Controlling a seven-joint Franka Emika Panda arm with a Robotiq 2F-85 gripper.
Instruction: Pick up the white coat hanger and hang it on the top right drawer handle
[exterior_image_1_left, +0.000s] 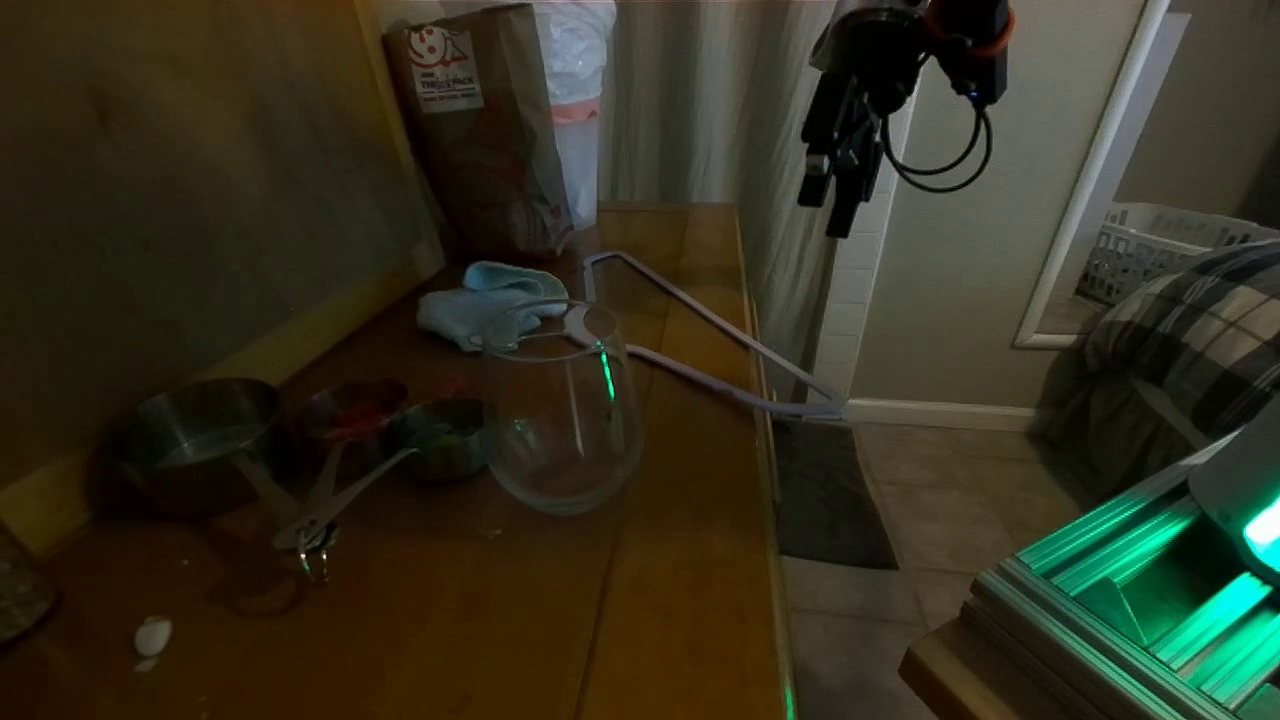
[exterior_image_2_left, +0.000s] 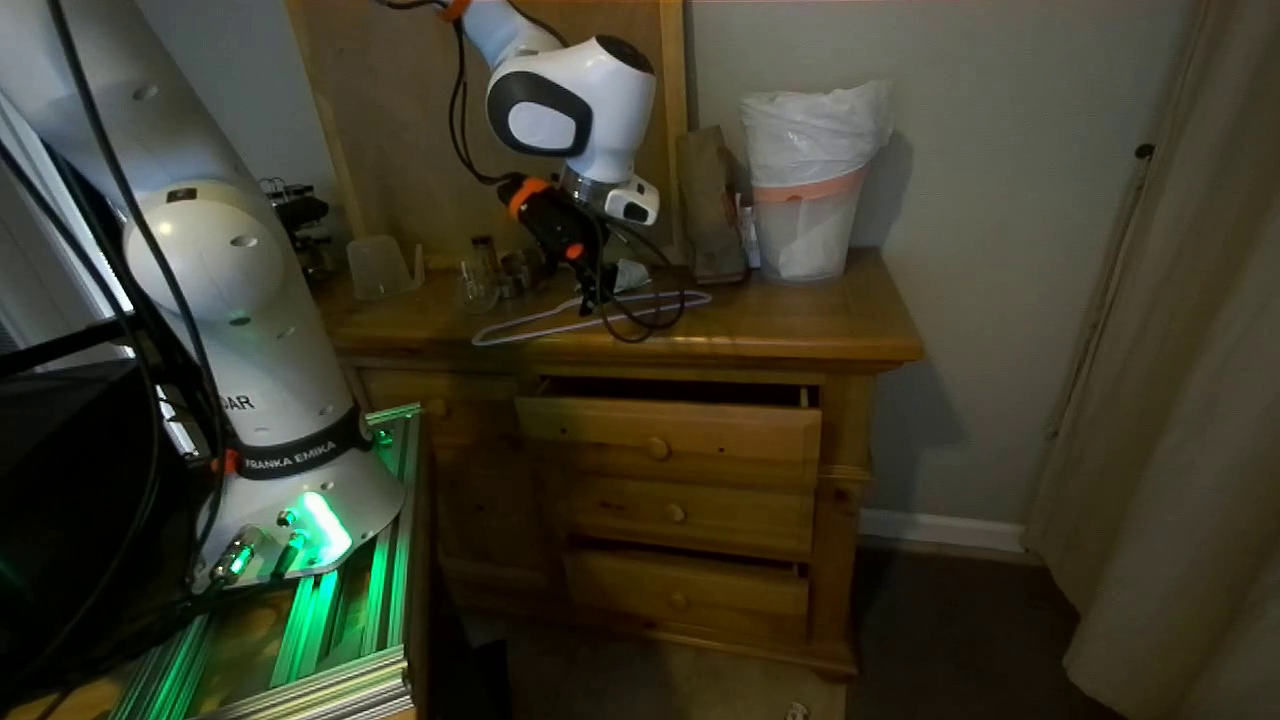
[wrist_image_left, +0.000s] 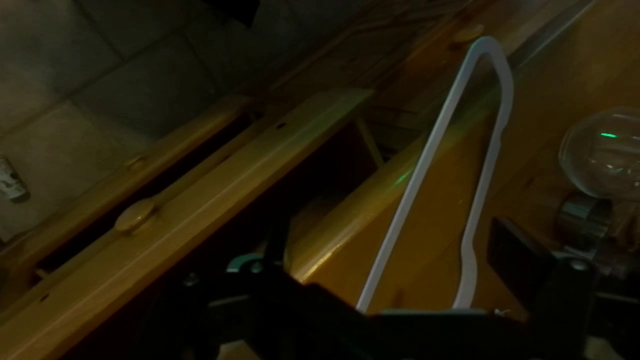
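The white coat hanger (exterior_image_1_left: 700, 311) lies flat on the wooden dresser top, one corner sticking out past the front edge. It also shows in an exterior view (exterior_image_2_left: 520, 337) and in the wrist view (wrist_image_left: 425, 162). My gripper (exterior_image_1_left: 828, 205) is above the hanger, apart from it, pointing down; it also shows in an exterior view (exterior_image_2_left: 592, 300). In the wrist view my gripper (wrist_image_left: 392, 240) is open and empty, its fingers wide apart with hanger bars in view below. The top right drawer (exterior_image_2_left: 740, 440) is partly pulled out. Its round knob handle (exterior_image_2_left: 657, 448) also shows in the wrist view (wrist_image_left: 135, 215).
A clear glass (exterior_image_1_left: 565, 440) stands near the hanger, with a light blue cloth (exterior_image_1_left: 500, 300) behind. Metal measuring cups (exterior_image_1_left: 215, 430) lie beside the glass. A paper bag (exterior_image_2_left: 712, 215) and a lined white bin (exterior_image_2_left: 810, 210) stand at the back. The bottom drawer (exterior_image_2_left: 740, 600) is slightly open.
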